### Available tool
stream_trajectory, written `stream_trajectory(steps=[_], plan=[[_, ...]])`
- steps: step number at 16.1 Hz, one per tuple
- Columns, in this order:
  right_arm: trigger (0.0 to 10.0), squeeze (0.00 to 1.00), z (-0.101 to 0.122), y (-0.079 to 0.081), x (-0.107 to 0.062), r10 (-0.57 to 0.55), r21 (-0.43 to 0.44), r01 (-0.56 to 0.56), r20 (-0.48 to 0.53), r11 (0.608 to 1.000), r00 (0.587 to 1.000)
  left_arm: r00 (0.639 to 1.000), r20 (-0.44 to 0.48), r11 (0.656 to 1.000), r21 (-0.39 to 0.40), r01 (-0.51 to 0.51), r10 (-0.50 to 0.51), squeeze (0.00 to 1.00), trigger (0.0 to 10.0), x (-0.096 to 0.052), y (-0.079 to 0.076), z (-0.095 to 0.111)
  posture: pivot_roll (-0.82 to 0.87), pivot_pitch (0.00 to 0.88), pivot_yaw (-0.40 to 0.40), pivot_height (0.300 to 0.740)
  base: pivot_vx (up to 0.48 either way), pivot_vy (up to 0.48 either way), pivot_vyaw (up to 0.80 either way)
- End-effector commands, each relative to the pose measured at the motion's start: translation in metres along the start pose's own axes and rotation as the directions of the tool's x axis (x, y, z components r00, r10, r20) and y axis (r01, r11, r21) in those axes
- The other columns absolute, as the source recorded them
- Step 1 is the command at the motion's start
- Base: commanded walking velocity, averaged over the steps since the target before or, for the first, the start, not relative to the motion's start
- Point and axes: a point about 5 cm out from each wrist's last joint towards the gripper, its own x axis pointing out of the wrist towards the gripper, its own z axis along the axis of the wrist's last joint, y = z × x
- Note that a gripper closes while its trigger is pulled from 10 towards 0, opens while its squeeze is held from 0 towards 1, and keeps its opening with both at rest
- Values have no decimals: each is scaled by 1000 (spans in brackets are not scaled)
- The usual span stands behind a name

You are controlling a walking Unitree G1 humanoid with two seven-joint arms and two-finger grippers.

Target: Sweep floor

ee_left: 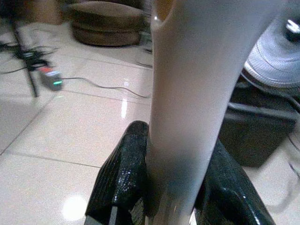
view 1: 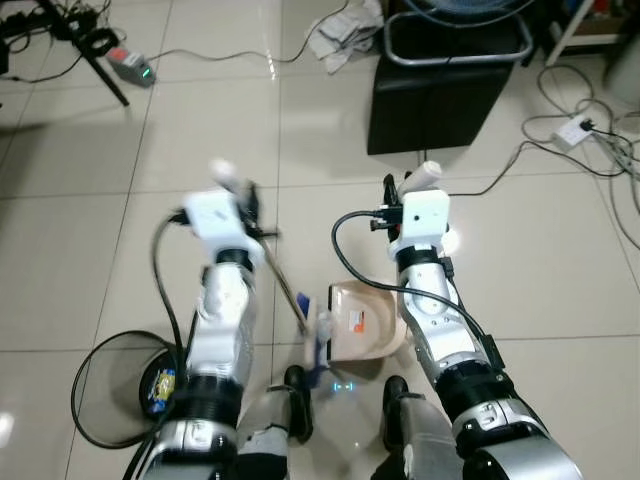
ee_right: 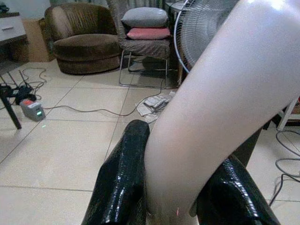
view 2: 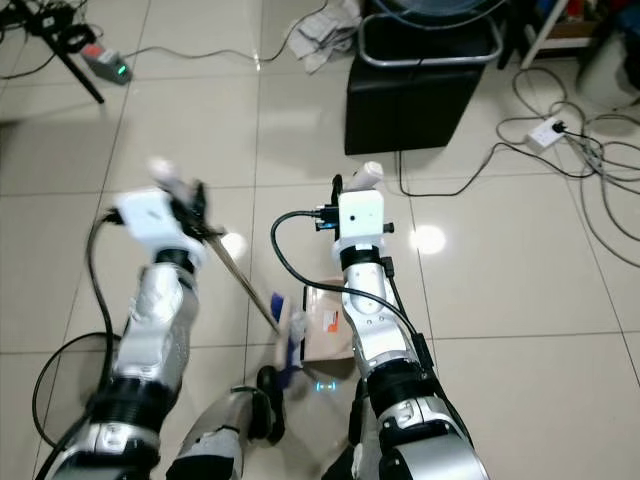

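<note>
The left gripper (ee_left: 176,187) is clamping its textured black fingers (ee_left: 122,173) around the smooth pale broom handle (ee_left: 187,93), the brush head (view 1: 318,338) resting on glossy tiles (view 1: 90,230). The right gripper (ee_right: 173,187) is gripping the rounded cream dustpan handle (ee_right: 211,108), with the dustpan (view 1: 360,320) sitting just beside the brush.

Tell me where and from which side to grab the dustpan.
Grip the dustpan by its pale handle, as the right claw does now: fingers on opposite sides of the shaft, near its top. The handle stands up from the pan on the floor, so come in level from the robot's side.
</note>
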Motion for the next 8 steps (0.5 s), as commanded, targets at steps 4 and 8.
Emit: stream_trajectory(steps=[4,8], plan=[[10000,0,-10,-4,-13,-5,89,8,-25,996,1000,994,11,981,-160,111,-111,0,10000,4,-16,5,53,351,86,740,0,0,0],[10000,0,-15,-22,-20,-46,107,48,-26,993,999,937,69,920,-178,348,-341,0,10000,12,-31,27,50,321,99,740,0,0,0]])
